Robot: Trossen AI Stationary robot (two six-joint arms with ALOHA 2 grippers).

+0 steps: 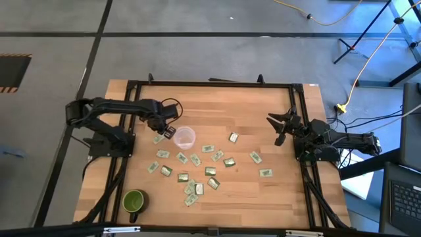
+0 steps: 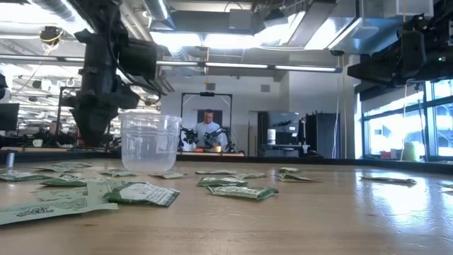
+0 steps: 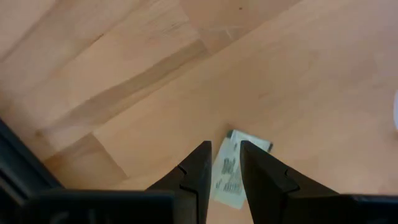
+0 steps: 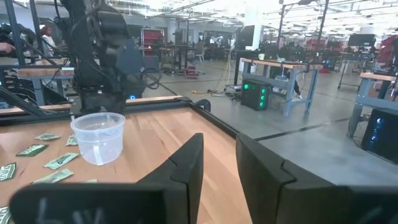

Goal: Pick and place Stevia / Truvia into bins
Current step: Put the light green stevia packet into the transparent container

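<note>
- While the left gripper point(image 1: 167, 132) hangs just left of the cup point(image 1: 185, 137), left of frame centre in the high view, its fingers point(image 3: 198, 171) stand slightly apart with one sachet point(image 3: 231, 171) seen between them; whether they pinch it or merely straddle it cannot be told.
- Sachets point(image 1: 209, 149) lie scattered flat on the table point(image 1: 263, 112), from below the cup across to right of centre, most apart, a few overlapping low in the cluster.
- Cup: clear and upright; it looks empty in the low view.
- Right gripper point(image 1: 281, 129) waits at the table's right edge, raised, fingers point(image 4: 186, 163) parted on nothing.
- Handling, as judged: each sachet is light, thin and limp, likely to slide on the wood; a pinch from above across the short width should suit it, with fingertips pressed to the board.
- Cup, as judged: light enough to tip if nudged.
</note>
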